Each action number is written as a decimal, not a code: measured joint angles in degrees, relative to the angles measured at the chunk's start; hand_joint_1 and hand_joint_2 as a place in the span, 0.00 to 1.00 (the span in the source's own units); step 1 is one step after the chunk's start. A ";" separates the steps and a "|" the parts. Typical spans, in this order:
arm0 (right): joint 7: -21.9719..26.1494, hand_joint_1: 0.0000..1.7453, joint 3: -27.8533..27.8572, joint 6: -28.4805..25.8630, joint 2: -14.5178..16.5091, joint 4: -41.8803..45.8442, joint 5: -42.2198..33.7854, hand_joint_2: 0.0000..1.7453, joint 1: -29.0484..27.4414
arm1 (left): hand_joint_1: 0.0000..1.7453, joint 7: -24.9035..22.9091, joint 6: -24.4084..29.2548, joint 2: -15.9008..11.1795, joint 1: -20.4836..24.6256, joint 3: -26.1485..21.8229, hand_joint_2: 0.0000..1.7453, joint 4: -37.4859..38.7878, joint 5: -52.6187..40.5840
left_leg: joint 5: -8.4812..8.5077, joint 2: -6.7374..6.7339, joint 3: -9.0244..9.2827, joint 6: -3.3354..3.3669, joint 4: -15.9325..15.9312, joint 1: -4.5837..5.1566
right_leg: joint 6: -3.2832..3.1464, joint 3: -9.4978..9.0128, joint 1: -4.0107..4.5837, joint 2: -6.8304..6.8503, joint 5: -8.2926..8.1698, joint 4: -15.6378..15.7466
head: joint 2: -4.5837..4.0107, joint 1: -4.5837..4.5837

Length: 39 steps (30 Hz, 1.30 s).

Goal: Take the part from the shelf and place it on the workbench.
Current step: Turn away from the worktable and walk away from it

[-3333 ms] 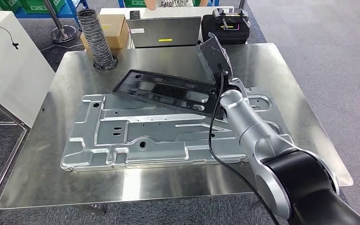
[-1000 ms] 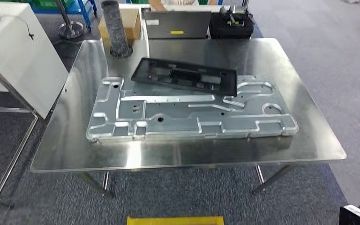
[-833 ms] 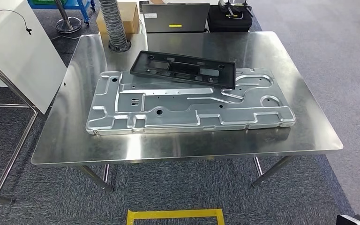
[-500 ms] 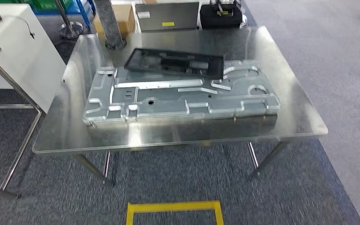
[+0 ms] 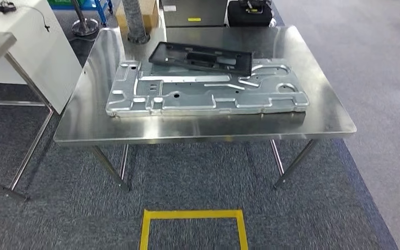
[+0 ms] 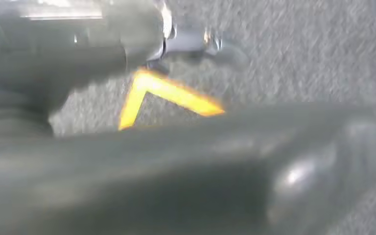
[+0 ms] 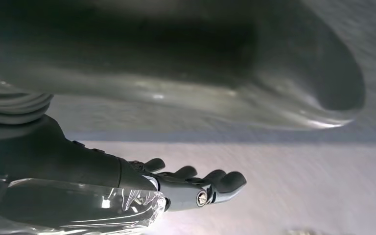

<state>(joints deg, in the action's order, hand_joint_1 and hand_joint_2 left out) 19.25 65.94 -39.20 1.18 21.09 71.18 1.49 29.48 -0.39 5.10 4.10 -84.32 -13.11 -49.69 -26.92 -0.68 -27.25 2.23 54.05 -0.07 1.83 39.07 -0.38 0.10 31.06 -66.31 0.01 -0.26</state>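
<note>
Head view first, from its left side across: a white cabinet (image 5: 36, 47) stands beside the bench (image 5: 323, 112), and a ribbed hose (image 5: 135, 20) rises at the bench's far left corner. On the bench lies a long metal plate (image 5: 208, 96), and the part (image 5: 200, 56), a black frame, rests on the plate's far edge with its long axis running left to right, roughly in line with the plate, right end a touch nearer me. It lies flat, open face up, which I judge a stable rest (nothing props or tilts it). So the placing looks done, and I stand back from the bench, a yellow floor mark (image 5: 194, 227) below me.

My left hand (image 6: 186, 186) is a grey blur over carpet; I cannot tell whether its fingers are apart. My right hand (image 7: 196, 188) hangs with fingers slack and apart, holding nothing.
</note>
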 joint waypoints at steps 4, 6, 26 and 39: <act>-1.05 0.00 -0.77 2.66 0.31 -3.69 2.12 0.00 0.36 | 0.00 0.20 -0.01 0.10 -0.16 0.14 0.00 0.00 -1.41 | 2.56 -0.17 -4.31 -0.69 1.15 -0.14 | 1.04 -2.21 -0.94 0.01 -0.20 -6.43 | -0.01 -0.11; -1.77 0.00 -0.95 4.42 0.42 -4.85 2.04 0.00 0.53 | 0.00 0.15 0.02 0.32 -0.17 0.70 0.00 0.00 -3.01 | 3.40 -0.13 -6.23 -1.22 2.25 -0.19 | 1.25 -8.68 -1.31 -0.02 -1.90 1.25 | -0.01 -0.15; -3.57 0.00 -5.80 8.25 2.35 -8.73 8.15 0.00 1.38 | 0.00 0.20 0.04 0.23 -0.58 3.60 0.00 0.00 -3.52 | -3.43 0.18 2.59 -1.47 0.26 0.15 | -0.69 -3.70 0.20 0.52 -9.08 9.96 | -0.01 0.14; -4.81 0.00 -6.93 9.17 2.99 -9.19 8.38 0.00 1.78 | 0.00 0.99 -0.65 0.19 -0.64 3.34 0.00 0.00 -3.87 | 2.87 -0.18 -6.83 -1.40 3.12 0.09 | 0.07 -13.06 -0.28 -0.04 -0.62 10.44 | -0.01 -0.19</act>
<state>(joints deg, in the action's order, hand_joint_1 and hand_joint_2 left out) 14.44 59.01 -30.04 4.17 11.90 79.56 3.27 30.47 -1.04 5.28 3.46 -80.98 -13.11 -53.56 -24.05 -0.86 -34.08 0.83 57.17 0.02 1.89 26.01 -0.66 0.06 30.44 -55.87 0.01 -0.45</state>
